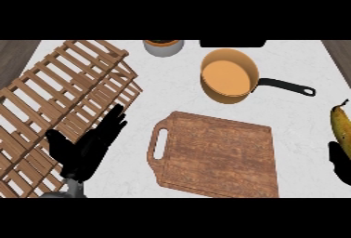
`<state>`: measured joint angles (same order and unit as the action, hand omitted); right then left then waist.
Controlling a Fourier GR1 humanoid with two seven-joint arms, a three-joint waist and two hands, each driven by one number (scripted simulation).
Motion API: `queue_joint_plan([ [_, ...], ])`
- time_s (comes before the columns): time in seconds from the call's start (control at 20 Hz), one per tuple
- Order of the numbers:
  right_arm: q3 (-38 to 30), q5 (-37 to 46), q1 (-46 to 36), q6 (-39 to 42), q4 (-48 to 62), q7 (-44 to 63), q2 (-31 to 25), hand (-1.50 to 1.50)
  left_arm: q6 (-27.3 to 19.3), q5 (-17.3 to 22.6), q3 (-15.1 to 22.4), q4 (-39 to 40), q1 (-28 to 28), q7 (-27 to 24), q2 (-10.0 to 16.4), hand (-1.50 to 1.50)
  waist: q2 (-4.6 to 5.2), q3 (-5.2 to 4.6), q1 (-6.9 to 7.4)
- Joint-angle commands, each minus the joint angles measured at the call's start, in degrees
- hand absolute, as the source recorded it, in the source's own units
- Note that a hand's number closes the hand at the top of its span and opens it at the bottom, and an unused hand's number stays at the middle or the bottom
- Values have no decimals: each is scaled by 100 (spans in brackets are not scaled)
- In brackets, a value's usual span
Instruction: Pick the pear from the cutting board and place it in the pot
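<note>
Two black hands show at the sides. The left hand is at the left, by the edge of a wooden rack. Its fingers are straight and spread, and it holds nothing. The right hand peeks in at the right edge, and how it is set cannot be told. A yellow fruit with a dark tip is held in that hand, partly cut off by the edge. The brown cutting board sits in the middle of the white worktop. The orange pot with a black handle stands behind the board. A grey cup stands at the back.
</note>
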<state>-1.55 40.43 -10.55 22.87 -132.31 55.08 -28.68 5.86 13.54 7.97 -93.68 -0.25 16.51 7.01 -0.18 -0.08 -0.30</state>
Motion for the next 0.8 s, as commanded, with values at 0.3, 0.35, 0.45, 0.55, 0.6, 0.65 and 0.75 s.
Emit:
queue_joint_plan([
  [0.3,-500,-1063,-2571,585,687,990,156,150,83,31,-120,79,-123,30,-35,0,10,0,78],
  [0.35,-478,-1096,-3114,587,893,1250,148,150,-39,-29,18,-5,-139,207,-131,0,5,-4,107],
  [0.45,-538,-998,-3257,375,1545,876,154,150,-104,-116,91,-234,-134,284,-153,0,12,1,106],
  [0.55,-405,-876,-3811,427,2188,893,99,150,-42,-126,164,-242,134,160,-174,0,16,-3,159],
  [0.6,-404,-817,-3898,228,2548,660,207,150,264,54,-170,333,-120,-136,12,0,37,-4,140],
  [0.65,-470,-908,-4187,323,2771,724,195,150,168,-26,-144,410,-422,-24,-54,0,34,-3,113],
  [0.75,-431,-659,-4269,56,3407,248,221,150,313,171,-169,-129,-20,115,82,0,30,2,160],
])
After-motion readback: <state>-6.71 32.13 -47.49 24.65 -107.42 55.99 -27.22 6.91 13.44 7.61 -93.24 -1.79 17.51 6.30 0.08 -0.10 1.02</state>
